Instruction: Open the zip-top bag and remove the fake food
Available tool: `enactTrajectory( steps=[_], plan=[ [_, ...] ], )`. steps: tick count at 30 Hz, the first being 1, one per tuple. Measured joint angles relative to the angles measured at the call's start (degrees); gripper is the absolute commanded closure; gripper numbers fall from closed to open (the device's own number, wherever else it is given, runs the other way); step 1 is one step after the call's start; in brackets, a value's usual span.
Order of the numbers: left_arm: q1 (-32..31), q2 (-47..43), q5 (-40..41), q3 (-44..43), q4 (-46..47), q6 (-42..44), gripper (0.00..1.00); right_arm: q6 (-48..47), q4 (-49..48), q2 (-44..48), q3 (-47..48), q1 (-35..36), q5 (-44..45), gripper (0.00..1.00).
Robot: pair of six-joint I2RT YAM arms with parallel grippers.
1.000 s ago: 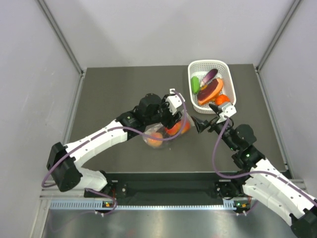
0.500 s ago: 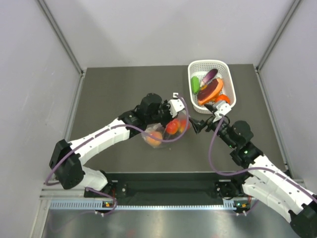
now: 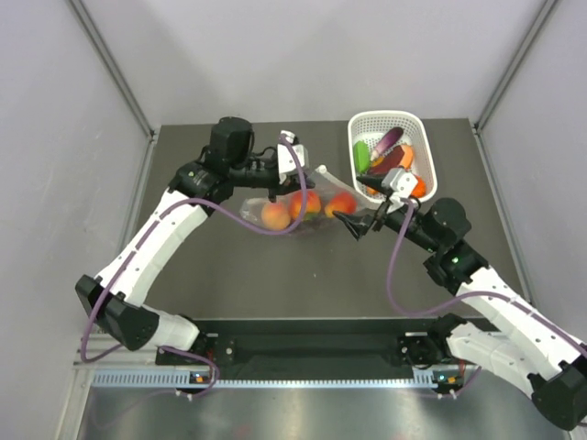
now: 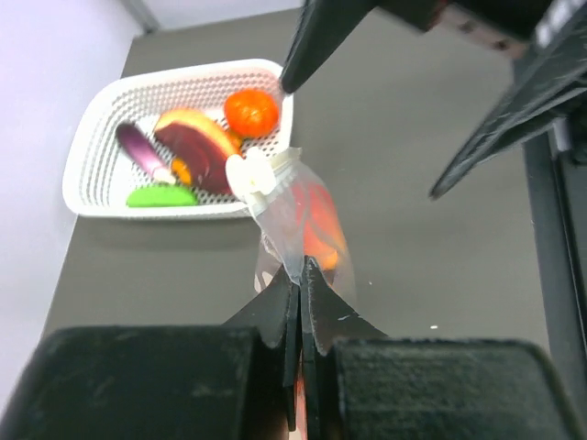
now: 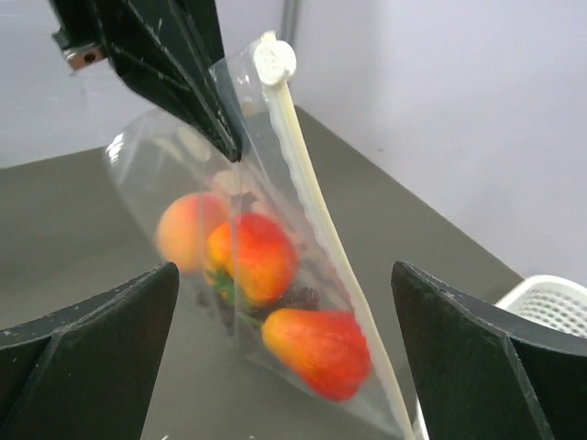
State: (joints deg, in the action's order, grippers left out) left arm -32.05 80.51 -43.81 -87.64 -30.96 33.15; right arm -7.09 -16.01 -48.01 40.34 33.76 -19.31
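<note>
The zip-top bag (image 3: 307, 213) hangs clear of the dark table, pinched at its upper edge by my left gripper (image 3: 295, 180), which is shut on the plastic (image 4: 301, 271). Its zip strip (image 5: 316, 234) runs down the right side, and a white slider (image 5: 275, 60) sits at the top. Inside is the fake food: a peach-orange fruit (image 5: 183, 229), two red-orange fruits (image 5: 255, 257) and something dark behind them. My right gripper (image 3: 351, 225) is open beside the bag's right end. In the right wrist view its fingers (image 5: 92, 353) stand wide on either side of the bag without touching it.
A white lattice basket (image 3: 385, 116) stands at the back right, just behind my right gripper. It holds a purple eggplant (image 4: 139, 151), a green vegetable (image 4: 160, 195), an orange round fruit (image 4: 250, 112) and a purple-and-orange piece. Grey walls enclose the table on three sides.
My left gripper shut on the bag's edge, then lifted it up and toward the back left. The bag now hangs stretched out. My right gripper moved left toward it, still open.
</note>
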Motion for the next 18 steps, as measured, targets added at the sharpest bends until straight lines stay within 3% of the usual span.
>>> enactTrajectory(
  steps=[5,8,13,18],
  plan=[
    [0.52,0.70,-5.09,-0.96,-7.13,7.26,1.00,0.81,0.02,-1.55,0.15,-2.93,-7.80,0.04],
    [0.59,1.03,-5.64,3.13,-7.48,9.05,1.00,2.54,-2.89,-1.46,-1.11,-6.14,-11.54,0.08],
    [0.63,-1.92,-5.88,17.75,0.22,8.11,1.00,4.96,-6.21,-2.89,-3.87,-7.72,-17.49,0.24],
    [0.63,-9.27,-6.27,28.79,8.33,5.57,1.00,7.23,-8.20,-7.17,-3.93,-7.72,-22.36,0.32]
  ],
)
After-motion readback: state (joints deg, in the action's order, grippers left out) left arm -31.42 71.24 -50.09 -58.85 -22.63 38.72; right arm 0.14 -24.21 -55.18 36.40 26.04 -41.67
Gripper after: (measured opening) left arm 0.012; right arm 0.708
